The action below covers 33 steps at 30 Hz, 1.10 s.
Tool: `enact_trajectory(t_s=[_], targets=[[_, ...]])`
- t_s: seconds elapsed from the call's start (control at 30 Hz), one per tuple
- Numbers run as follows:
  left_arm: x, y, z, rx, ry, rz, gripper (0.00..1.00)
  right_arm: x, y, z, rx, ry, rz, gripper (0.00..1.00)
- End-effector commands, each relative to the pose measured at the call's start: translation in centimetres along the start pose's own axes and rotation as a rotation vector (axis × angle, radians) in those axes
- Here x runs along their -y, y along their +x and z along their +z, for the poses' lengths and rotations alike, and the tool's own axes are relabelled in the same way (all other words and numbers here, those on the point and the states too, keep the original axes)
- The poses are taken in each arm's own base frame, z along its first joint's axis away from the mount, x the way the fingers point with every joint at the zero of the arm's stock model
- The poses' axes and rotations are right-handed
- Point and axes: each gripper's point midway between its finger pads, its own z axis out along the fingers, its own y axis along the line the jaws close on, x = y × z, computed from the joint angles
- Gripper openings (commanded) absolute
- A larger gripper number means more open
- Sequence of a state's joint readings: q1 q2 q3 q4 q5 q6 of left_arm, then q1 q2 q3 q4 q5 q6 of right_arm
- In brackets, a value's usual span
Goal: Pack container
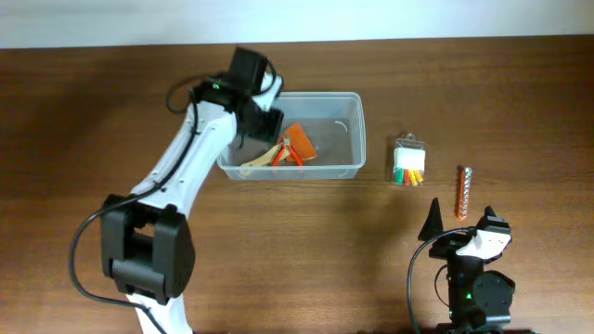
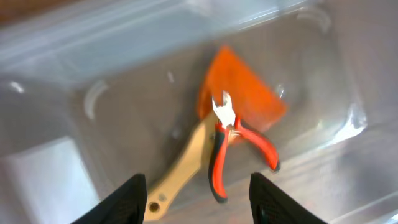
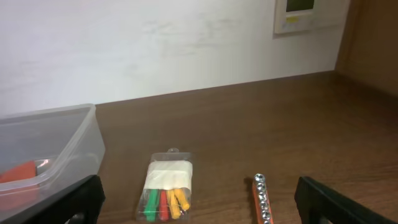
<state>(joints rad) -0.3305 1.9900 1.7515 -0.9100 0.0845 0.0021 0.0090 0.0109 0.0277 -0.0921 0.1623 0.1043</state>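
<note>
The clear plastic container sits at the back centre of the table. Inside it lie an orange flat piece, red-handled pliers and a beige wooden handle. My left gripper hovers over the container's left end, open and empty; in the left wrist view its fingers frame the pliers and handle below. My right gripper is open and empty at the front right, well above the table. The container's corner also shows in the right wrist view.
A small clear packet of coloured pieces lies right of the container, also in the right wrist view. An orange strip of metal sockets lies right of it. A white wall runs along the table's back.
</note>
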Motion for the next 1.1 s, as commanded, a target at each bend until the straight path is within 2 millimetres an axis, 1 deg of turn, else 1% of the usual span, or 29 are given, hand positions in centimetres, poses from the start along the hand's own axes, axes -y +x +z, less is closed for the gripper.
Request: enact_trajectory(t_s=[0.0,0.03,0.07,0.1,0.17,0.2,0.23,0.3,0.33,0.37,0.4,0.47,0.57,0.67,1.07], targets=[[-4.3,-5.1,-7.6,0.195,-0.172,-0.127,0.6,0.1,0.3,0.0,-0.003,0.003,-0.003,0.99],[-6.0,-5.6,-9.4,0.227,-0.231,-0.181,0.62,0.1,0.3,0.0,-0.002,0.003,-0.003,0.99],[-7.2,-5.9,-10.5,0.248,-0.269,-0.216,0.64,0.1,0.3,0.0,-0.002,0.002,-0.003,0.99],[-8.5,-6.0,-11.8,0.268,-0.312,-0.254,0.65,0.1,0.3,0.0,-0.002,0.002,-0.003,0.99],[-12.2,-5.7,-14.4,0.309,-0.415,-0.35,0.67,0.1,0.3,0.0,-0.002,0.002,-0.003,0.99],[-13.9,-5.4,-15.3,0.321,-0.455,-0.391,0.7,0.1,0.3,0.0,-0.002,0.003,-0.003,0.99],[-15.8,-4.8,-16.1,0.326,-0.493,-0.427,0.81,0.1,0.3,0.0,-0.002,0.002,-0.003,0.99],[-18.5,-3.7,-16.9,0.318,-0.535,-0.478,0.95,0.1,0.3,0.0,-0.002,0.003,-0.003,0.99],[-20.0,-2.9,-17.2,0.308,-0.553,-0.507,0.99,0.1,0.3,0.0,-0.002,0.003,-0.003,0.99],[-20.9,-2.4,-17.4,0.302,-0.565,-0.525,0.99,0.1,0.3,0.0,-0.002,0.003,-0.003,0.99],[-22.7,-1.5,-17.8,0.293,-0.587,-0.56,0.99,0.1,0.3,0.0,-0.002,0.003,-0.003,0.99],[-24.3,-0.6,-18.3,0.29,-0.608,-0.594,0.99,0.1,0.3,0.0,-0.002,0.002,-0.003,0.98],[-26.3,0.6,-19.0,0.286,-0.635,-0.637,0.99,0.1,0.3,0.0,-0.002,0.003,-0.003,0.99],[-27.3,1.2,-19.4,0.284,-0.648,-0.657,0.99,0.1,0.3,0.0,-0.002,0.003,-0.003,0.99],[-27.3,1.2,-19.4,0.284,-0.649,-0.658,0.99,0.1,0.3,0.0,-0.002,0.002,-0.003,0.98]])
